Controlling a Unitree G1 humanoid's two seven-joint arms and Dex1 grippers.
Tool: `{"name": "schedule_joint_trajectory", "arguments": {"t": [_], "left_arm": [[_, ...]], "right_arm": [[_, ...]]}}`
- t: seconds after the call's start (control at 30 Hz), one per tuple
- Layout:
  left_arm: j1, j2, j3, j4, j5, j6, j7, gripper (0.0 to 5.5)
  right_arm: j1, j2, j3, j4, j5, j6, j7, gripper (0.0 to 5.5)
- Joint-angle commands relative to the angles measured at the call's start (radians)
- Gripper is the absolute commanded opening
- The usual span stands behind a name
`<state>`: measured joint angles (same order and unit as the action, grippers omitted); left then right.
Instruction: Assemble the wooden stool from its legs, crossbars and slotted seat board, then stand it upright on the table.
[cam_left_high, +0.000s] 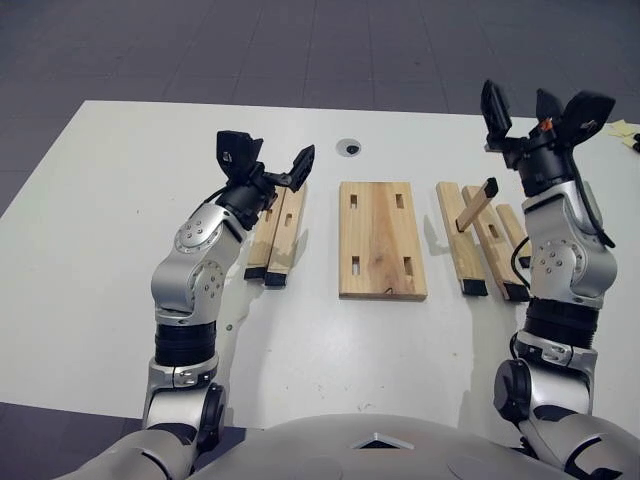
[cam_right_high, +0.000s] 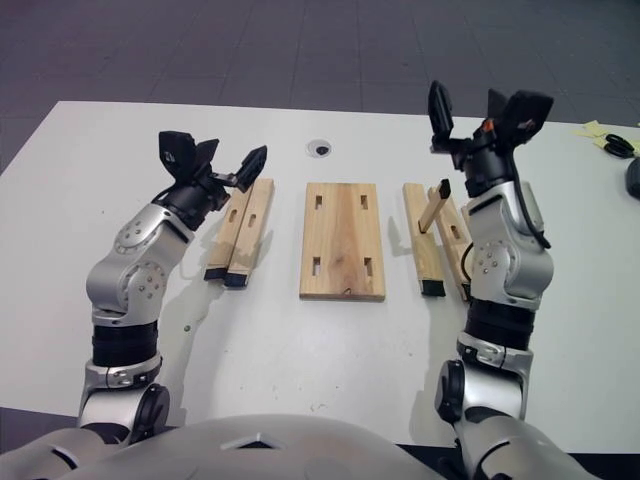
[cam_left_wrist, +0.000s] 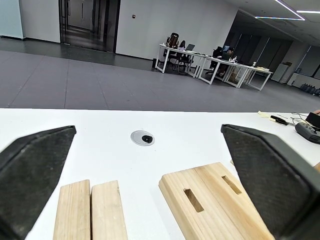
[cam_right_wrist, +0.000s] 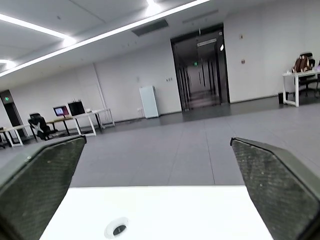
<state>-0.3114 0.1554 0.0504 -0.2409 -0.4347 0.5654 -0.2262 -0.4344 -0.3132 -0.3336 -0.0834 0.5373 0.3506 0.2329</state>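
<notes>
Seat board (cam_left_high: 382, 239) flat on table, between left gripper (cam_left_high: 268, 160) and right gripper (cam_left_high: 541, 108), both spread

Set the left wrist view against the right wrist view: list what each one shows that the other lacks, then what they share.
Left wrist view, not the right: two wooden legs lying side by side, and the slotted seat board flat beside them with a gap between.

Right wrist view, not the left: a lit screen on a desk.

Both: the white table, its round cable port, the grey floor beyond, a white cabinet against the far wall, and the arm's own gripper. The left gripper and right gripper are both open and hold nothing.
</notes>
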Motion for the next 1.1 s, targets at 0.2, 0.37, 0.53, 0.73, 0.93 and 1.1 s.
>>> {"name": "schedule_joint_trajectory", "arguments": {"t": [0.2,0.37,0.53,0.73,0.93,1.1], "left_arm": [[0.009,-0.008,0.006,-0.003,0.007,0.000,0.002,5.40],[0.015,-0.012,0.002,-0.004,0.010,0.001,0.002,5.40],[0.013,-0.015,-0.004,-0.005,0.012,0.001,0.000,5.40],[0.011,-0.003,0.003,0.001,0.013,0.000,-0.010,5.40],[0.019,0.004,0.013,-0.003,0.014,0.002,-0.009,5.40],[0.030,0.010,0.019,-0.006,0.011,0.007,-0.010,5.40]], "right_arm": [[0.178,0.014,0.087,0.190,-0.113,-0.056,0.076,5.37],[0.100,0.017,0.053,0.162,-0.047,-0.067,0.093,5.37],[0.022,0.012,0.020,0.101,-0.004,-0.034,0.043,5.37],[-0.068,-0.010,-0.045,-0.035,0.081,0.032,-0.038,5.37],[0.146,-0.050,-0.031,-0.174,0.077,0.116,-0.017,5.37],[0.373,-0.048,-0.025,-0.206,0.055,0.123,0.034,5.37]]}}
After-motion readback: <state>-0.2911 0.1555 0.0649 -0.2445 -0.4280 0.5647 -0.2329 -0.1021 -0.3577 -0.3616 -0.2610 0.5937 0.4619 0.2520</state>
